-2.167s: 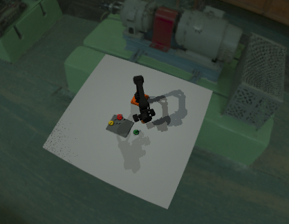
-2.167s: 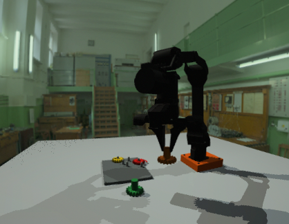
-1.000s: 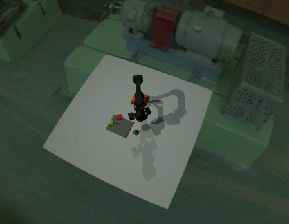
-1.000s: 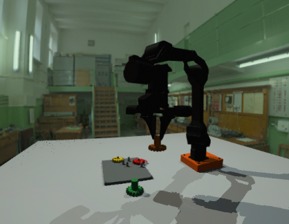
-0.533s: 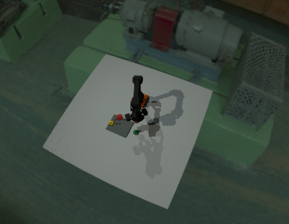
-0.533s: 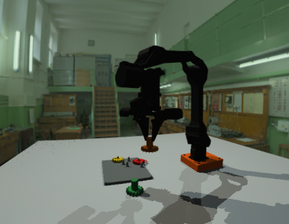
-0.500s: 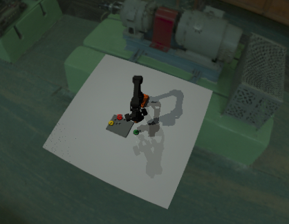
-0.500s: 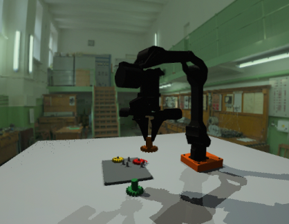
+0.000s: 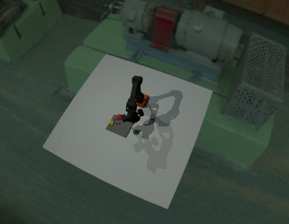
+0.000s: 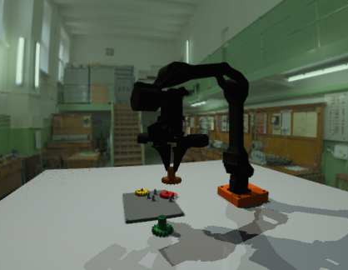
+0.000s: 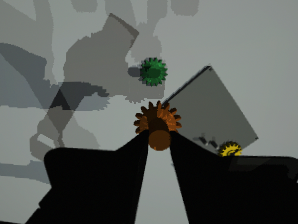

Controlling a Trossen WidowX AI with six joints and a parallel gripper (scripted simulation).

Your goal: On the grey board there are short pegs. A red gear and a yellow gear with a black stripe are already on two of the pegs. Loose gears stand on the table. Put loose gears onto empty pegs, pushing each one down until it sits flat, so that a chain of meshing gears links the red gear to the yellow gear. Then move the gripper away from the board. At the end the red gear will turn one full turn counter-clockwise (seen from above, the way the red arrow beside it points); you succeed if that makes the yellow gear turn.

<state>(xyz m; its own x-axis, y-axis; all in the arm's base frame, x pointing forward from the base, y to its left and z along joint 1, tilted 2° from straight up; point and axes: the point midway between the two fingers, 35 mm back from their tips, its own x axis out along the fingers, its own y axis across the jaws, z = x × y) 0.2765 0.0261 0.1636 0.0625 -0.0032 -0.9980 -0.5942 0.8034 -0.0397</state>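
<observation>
My gripper [image 10: 171, 169] [image 11: 159, 134] is shut on the stem of an orange-brown gear [image 10: 171, 180] [image 11: 158, 117] and holds it upright in the air, above the right side of the grey board [image 9: 124, 131] [image 10: 152, 211] [image 11: 212, 100] in the exterior view. The red gear [image 9: 119, 117] [image 10: 166, 194] and the yellow gear [image 9: 110, 123] [image 10: 141, 192] [image 11: 230, 150] sit on the board, with several short bare pegs near them. A green gear [image 9: 135, 132] [image 10: 161, 228] [image 11: 153, 72] stands upright on the table, off the board. In the wrist view the red gear is hidden.
The arm's orange base [image 9: 143, 100] [image 10: 243, 195] stands on the white table [image 9: 99, 155] [image 10: 69, 233], to the right of the board in the exterior view. The arm's shadows fall across the table around the green gear.
</observation>
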